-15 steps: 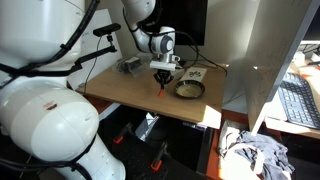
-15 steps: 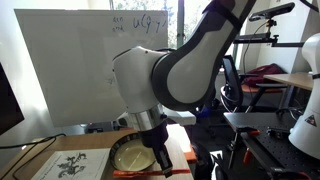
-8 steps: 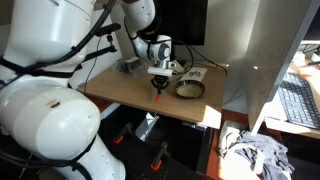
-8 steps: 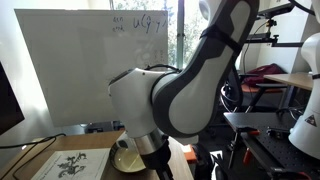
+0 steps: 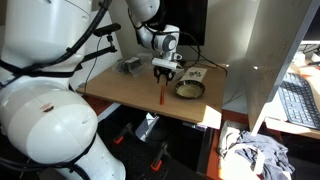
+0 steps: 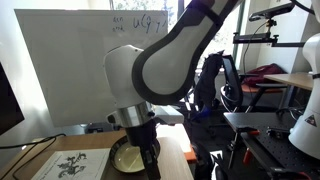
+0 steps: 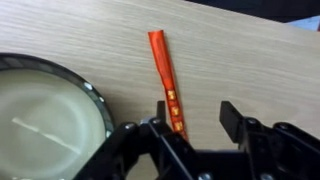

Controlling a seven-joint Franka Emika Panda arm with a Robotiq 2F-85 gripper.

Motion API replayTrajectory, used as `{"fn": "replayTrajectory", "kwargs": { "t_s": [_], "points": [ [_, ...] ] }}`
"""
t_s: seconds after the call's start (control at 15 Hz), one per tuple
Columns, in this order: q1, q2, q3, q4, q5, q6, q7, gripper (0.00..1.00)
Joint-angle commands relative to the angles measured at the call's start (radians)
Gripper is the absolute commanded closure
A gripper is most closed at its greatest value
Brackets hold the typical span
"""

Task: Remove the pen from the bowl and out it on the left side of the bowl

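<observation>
Placed: thin red-orange pen (image 7: 166, 85) on wooden table (image 7: 262, 62) beside dark-rimmed yellowish bowl (image 7: 100, 100).
Jaws: black gripper (image 7: 197, 122) spread apart, empty.
Retreat: lift straight, don't nudge pen.

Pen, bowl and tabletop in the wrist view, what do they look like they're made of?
Pen: probably plastic, glossy red-orange with bright highlights along it. Bowl: perhaps glazed ceramic or plastic, cannot tell which; dark shiny rim, smooth pale yellowish inside. Tabletop: wood or wood-look laminate, matte, light with fine streaky grain.
</observation>
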Motion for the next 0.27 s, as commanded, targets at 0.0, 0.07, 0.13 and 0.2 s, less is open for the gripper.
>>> {"fn": "replayTrajectory", "kwargs": {
  "t_s": [0.0, 0.07, 0.13, 0.2],
  "points": [
    [-0.087, -0.196, 0.05, -0.146, 0.146, -0.039, -0.114, 0.08],
    [-0.086, -0.245, 0.035, -0.171, 0.163, -0.062, -0.115, 0.01],
    [-0.078, -0.288, 0.014, -0.193, 0.161, -0.083, -0.102, 0.0],
    [-0.055, -0.32, -0.015, -0.206, 0.116, -0.114, -0.058, 0.0]
  ]
}}
